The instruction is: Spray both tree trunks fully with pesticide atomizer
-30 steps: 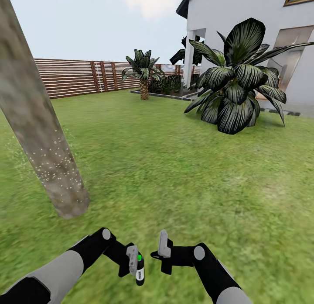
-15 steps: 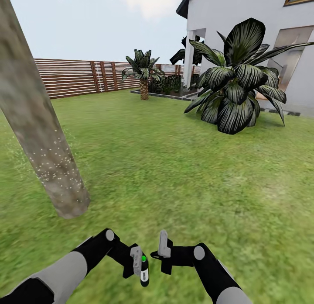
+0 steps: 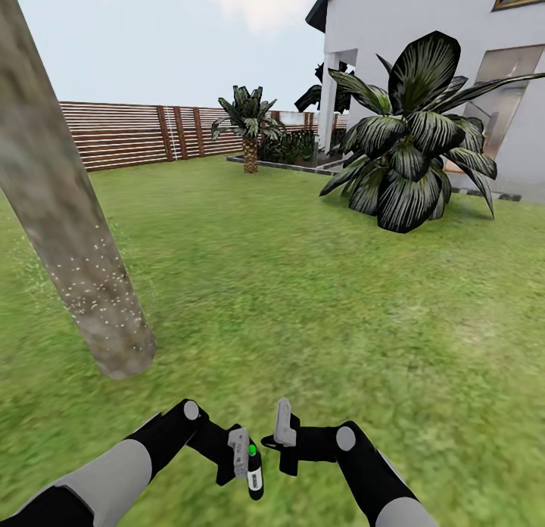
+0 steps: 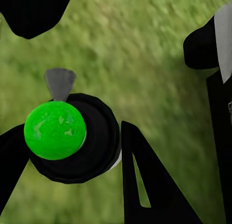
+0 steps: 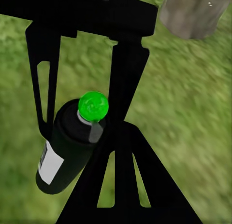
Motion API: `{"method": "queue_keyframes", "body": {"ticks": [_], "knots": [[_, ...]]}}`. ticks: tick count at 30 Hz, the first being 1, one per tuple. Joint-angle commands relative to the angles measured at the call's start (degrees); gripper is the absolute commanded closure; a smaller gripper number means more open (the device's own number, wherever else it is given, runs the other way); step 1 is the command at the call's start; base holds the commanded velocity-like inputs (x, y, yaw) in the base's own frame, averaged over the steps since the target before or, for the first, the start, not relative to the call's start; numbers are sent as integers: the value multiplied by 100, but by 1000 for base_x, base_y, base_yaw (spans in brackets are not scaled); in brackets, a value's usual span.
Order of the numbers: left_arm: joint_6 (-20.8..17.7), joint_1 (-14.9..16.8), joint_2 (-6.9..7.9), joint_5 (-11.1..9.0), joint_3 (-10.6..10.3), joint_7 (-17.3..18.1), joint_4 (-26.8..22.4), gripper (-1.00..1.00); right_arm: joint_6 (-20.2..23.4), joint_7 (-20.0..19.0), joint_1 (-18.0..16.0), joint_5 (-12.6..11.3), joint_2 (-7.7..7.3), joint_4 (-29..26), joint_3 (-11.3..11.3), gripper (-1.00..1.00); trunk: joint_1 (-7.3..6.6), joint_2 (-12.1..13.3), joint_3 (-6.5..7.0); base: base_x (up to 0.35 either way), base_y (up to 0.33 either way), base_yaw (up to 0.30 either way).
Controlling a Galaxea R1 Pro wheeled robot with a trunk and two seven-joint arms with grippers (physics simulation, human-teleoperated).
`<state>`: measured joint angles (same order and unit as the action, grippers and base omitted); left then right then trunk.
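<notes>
L claw pinched the slim dark-grey, green-topped atomizer at bottom centre; R claw empty. Risk: nozzle pointed off the speckled grey-brown trunk at left, so spray hits grass.

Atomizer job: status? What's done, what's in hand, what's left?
Done: the pesticide atomizer is off the grass, clamped in the left gripper; its top dot shows green. In hand: the near tree trunk carries pale specks on its lower part, while its upper part looks bare. The right gripper holds nothing. Left: finish covering this trunk, then do the second tree.
</notes>
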<state>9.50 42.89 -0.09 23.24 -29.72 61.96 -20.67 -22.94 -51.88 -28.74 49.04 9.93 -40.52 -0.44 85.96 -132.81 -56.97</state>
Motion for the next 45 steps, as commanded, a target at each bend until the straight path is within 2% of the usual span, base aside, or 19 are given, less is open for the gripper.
{"method": "queue_keyframes", "body": {"ticks": [1, 5, 9, 18, 31, 37, 39, 41, 43, 45], "knots": [[1, 0, 0, -7, 1, 0, -4, 100, 0, 1, 0, 0, 0, 0, 0, 100, 0, 0, 0, 0, 0, 0], [4, 0, 0, -43, 1, -6, -7, 100, 0, 2, 0, 0, 0, 0, -1, 100, 0, 0, 0, 0, 0, 0], [0, 0, 0, -196, 1, -8, -18, 100, 0, -1, 0, 0, 0, 0, 0, 100, 0, 0, 0, 0, 0, 0], [19, 0, 0, -249, 1, -80, -27, 100, 0, -1, 0, 0, 0, 0, 0, 100, 0, 0, 0, 0, 0, 0], [42, 0, 0, -445, 1, -79, -22, 100, 0, 0, 0, 0, 3, 0, 0, 100, 0, 0, 0, 0, 0, 0], [35, 0, 8, -436, -4, -86, 1, 100, 0, -3, 0, 0, 2, 0, 0, 100, 0, 0, 0, 0, 0, 0], [34, 0, 63, -410, -18, -101, 13, 100, 0, -1, 0, 0, 1, 0, 0, 100, 0, 0, 0, 0, 0, 0], [28, 0, 186, -383, -29, -197, 71, 100, 0, -2, 0, 0, 0, 0, 0, 100, 0, 0, 0, 0, 0, 0], [20, 0, 384, -358, -59, -380, 166, 100, 0, -2, 0, 0, 0, 0, -2, 100, 0, 0, 0, 0, 0, 0], [16, 0, 622, -241, -66, -463, 195, 100, 0, 1, 0, 0, 1, 4, -3, 100, 0, 0, 0, 0, 0, 0]]}}
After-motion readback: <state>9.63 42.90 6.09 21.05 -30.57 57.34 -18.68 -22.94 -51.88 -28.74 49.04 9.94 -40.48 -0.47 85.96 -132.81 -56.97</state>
